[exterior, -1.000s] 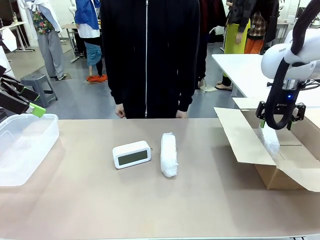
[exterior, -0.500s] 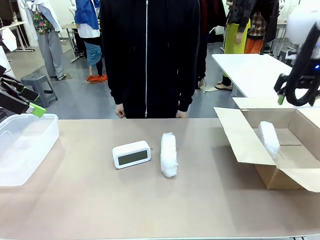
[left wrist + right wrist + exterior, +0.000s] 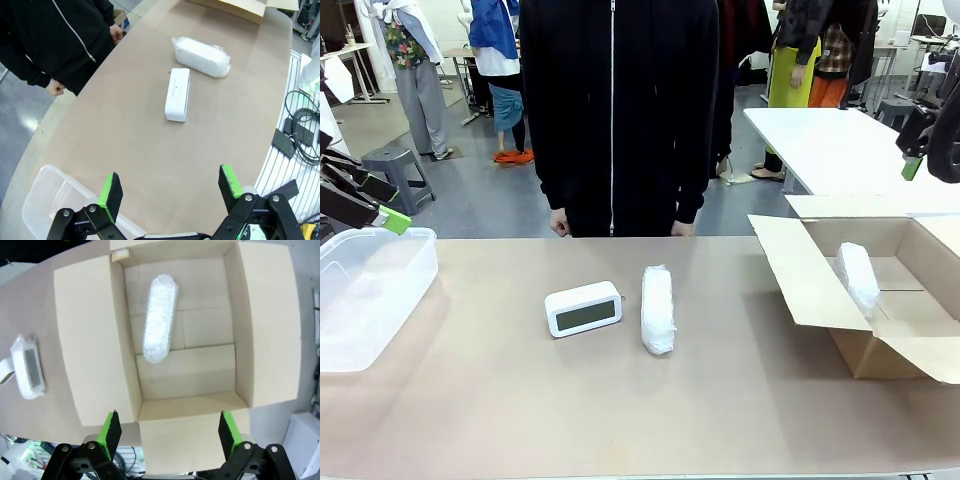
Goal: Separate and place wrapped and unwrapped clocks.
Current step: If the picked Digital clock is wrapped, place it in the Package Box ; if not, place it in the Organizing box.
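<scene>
On the table's middle lie the bare white clock [image 3: 583, 308] with its grey-green screen and, just right of it, a wrapped bundle [image 3: 658, 308]. A second wrapped bundle [image 3: 858, 277] rests inside the open cardboard box [image 3: 790, 275] at the right. My right gripper [image 3: 920, 148] hangs high above the box, open and holding nothing. From its wrist I look straight down on the boxed bundle [image 3: 160, 317] and the box [image 3: 90, 335]; the gripper [image 3: 167, 432] is open. My left gripper [image 3: 378, 205] stays open above the clear bin [image 3: 360, 300], far from the clock [image 3: 177, 94] and bundle [image 3: 201, 56].
A person in a black jacket stands at the far edge, hands [image 3: 560, 225] hanging by the table. The box flaps [image 3: 910, 350] spread toward the table's right front. The clear bin [image 3: 40, 197] sits below my left gripper [image 3: 170, 192]. Bare tabletop lies in front of the clocks.
My right gripper has risen up and to the right, away from the box, leaving the wrapped bundle lying inside. The left arm and the table items have not moved.
</scene>
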### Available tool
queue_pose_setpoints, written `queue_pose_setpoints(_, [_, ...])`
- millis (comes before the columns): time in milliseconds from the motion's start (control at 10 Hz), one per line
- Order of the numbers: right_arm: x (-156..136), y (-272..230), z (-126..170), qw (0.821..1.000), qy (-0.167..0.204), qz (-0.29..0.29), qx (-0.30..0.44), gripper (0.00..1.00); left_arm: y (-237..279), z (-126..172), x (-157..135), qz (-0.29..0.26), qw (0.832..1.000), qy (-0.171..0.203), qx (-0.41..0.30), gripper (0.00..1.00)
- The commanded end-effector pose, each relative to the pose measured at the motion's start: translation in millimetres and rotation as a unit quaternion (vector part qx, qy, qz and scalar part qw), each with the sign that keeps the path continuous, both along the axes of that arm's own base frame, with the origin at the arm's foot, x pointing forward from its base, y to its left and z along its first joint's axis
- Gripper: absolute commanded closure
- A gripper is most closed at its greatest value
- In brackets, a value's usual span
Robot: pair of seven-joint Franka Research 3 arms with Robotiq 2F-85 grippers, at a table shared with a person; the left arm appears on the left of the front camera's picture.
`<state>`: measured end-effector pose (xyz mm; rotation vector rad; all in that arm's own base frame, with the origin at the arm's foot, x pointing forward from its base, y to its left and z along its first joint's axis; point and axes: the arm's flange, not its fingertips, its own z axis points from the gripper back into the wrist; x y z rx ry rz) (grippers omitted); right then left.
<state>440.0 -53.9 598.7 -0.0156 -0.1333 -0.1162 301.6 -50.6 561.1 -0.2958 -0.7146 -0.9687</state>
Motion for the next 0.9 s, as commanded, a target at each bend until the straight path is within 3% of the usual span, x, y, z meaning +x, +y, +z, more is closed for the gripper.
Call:
queue_pose_setpoints(0, [3.5,2.5,-2.1,1.0,0.005,0.01,0.009,0.0,1.4,-0.9,0.8,-0.007,1.0,0.0,-0.004,0.0])
queue_pose_setpoints(100, [8.3,4.2,-1.5,1.0,0.005,-0.001,0.008,0.0,1.4,-0.9,0.8,-0.007,1.0,0.0,-0.004,0.0])
queue_pose_setpoints(200, [28.1,9.4,-3.2,0.998,0.046,-0.024,0.022,0.0,1.4,-0.9,0.8,-0.007,1.0,0.0,-0.004,0.0])
queue_pose_setpoints(300, [2.0,2.7,-1.1,1.0,0.002,0.003,0.0,0.0,1.4,-0.9,0.8,-0.007,1.0,0.0,-0.004,0.0])
queue_pose_setpoints(800, [2.0,2.7,-1.1,1.0,0.002,0.003,0.0,0.0,1.4,-0.9,0.8,-0.007,1.0,0.0,-0.004,0.0])
